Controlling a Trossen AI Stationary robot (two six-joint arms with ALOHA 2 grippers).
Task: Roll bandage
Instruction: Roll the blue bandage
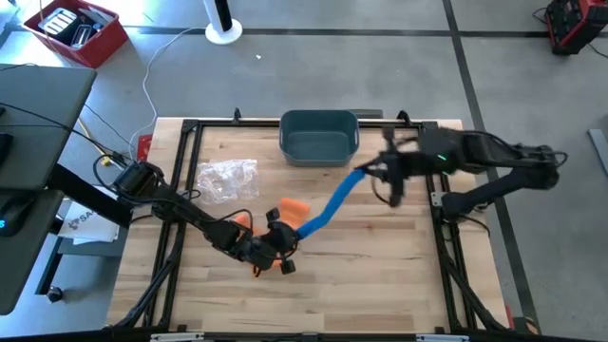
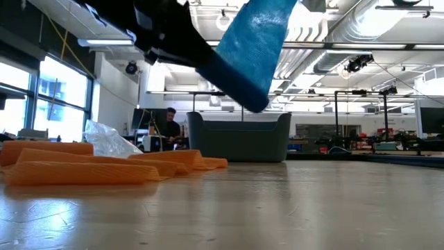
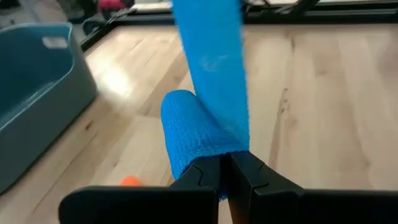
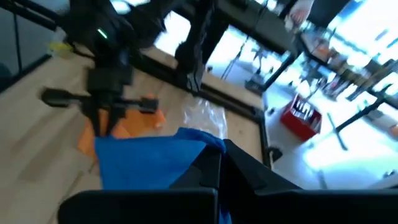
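Far left of the tabletop [image 1: 380, 285], a crumpled clear plastic bag [image 1: 226, 179] lies loose, not in play. Next to it, toward the front, the left tool [image 1: 282, 245] sits low over the wood, fingers together and clamped on an unrolled end of the blue bandage [image 1: 328, 211]; the left wrist view shows a loose fold just beyond the fingertips, with the free strip rising away from it. Orange bandage [image 1: 294, 208] lies flat just beside that tool, unrolled in folds, as the low view confirms. From the left tool the blue strip runs slack and diagonal, lifted off the tabletop, up toward the right. Mid-back stands a grey-blue bin [image 1: 318, 136], nothing visible in it. Right of centre, the right tool [image 1: 378, 174] is closed on the strip's far end, holding it raised. Judgement on progress: early. No roll is formed yet; the blue length is still stretched out between the two tools and remains to be wound. The orange piece appears unrolled too. Whether the bin is the drop point cannot be told.
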